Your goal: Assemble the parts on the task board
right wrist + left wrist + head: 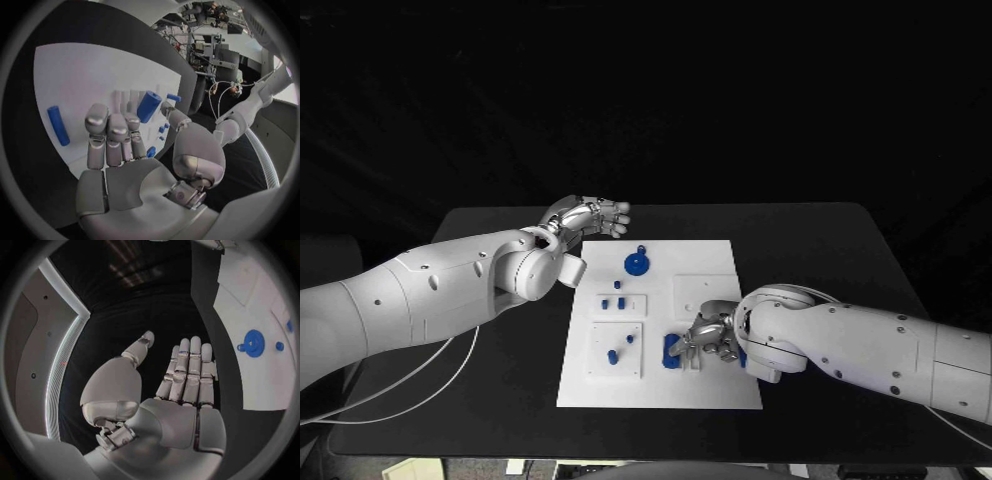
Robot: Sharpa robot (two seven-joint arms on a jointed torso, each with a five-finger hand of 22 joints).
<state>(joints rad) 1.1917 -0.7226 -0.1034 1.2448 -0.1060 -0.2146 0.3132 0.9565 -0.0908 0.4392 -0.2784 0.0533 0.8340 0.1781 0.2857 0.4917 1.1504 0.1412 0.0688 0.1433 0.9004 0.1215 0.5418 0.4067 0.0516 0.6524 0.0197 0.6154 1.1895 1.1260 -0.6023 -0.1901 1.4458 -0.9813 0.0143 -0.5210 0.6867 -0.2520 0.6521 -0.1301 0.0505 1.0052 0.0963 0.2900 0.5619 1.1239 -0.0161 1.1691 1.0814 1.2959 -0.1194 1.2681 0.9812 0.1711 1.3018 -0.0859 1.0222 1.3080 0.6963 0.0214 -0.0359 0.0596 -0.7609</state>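
The flat white rectangular task board [711, 385] lies in the middle of the black surface. A round blue toothed gear [636, 264] sits near its far edge. Small blue pegs [615, 302] stand mid-board. A blue cylinder [149, 106] lies beside the right hand [710, 338].

one task board [689, 385], one blue gear [636, 264], two hands [593, 214]
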